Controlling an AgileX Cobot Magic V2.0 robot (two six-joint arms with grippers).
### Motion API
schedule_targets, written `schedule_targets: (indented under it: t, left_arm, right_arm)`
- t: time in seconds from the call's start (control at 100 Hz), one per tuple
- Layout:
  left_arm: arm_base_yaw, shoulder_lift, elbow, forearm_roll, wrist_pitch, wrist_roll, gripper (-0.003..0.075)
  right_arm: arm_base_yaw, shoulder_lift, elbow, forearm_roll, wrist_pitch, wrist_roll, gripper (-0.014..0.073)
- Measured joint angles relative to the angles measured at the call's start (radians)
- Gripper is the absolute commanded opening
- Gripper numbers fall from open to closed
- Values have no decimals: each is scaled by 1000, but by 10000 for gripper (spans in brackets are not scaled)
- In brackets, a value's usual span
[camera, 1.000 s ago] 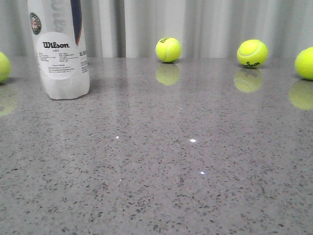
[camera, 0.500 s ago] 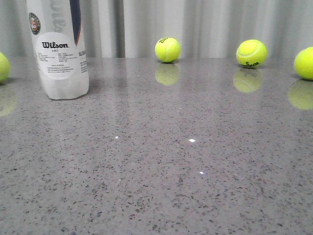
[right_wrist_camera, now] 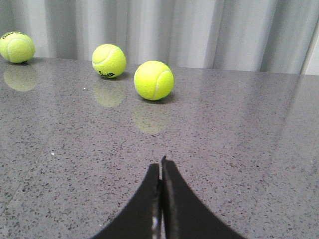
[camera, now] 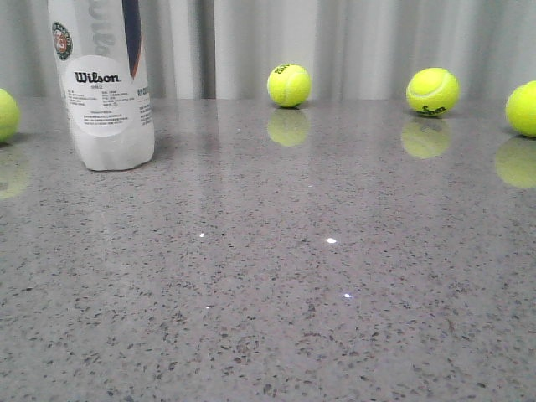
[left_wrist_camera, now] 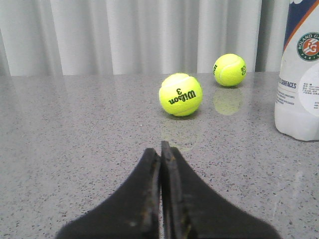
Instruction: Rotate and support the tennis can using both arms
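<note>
Since the left gripper [left_wrist_camera: 160,149] and right gripper [right_wrist_camera: 160,164] are both pinched closed and empty, widen them before flanking the upright tennis can [camera: 102,84] at ten o'clock.

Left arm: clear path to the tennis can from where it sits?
Probably yes. The tennis can stands upright, off to one side of the left gripper, with bare table between; the nearest ball sits apart. The fingers are shut and must open first.

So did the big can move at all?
No. The can stands at the same spot before the curtain, left of the middle ball.
</note>
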Motion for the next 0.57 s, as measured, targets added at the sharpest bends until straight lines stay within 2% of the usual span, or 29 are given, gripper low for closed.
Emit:
schedule_targets:
  t: [0.57]
  left_arm:
    - [0, 0, 0, 0, 0, 0, -19]
  right_arm:
    - [0, 0, 0, 24, 0, -32, -68]
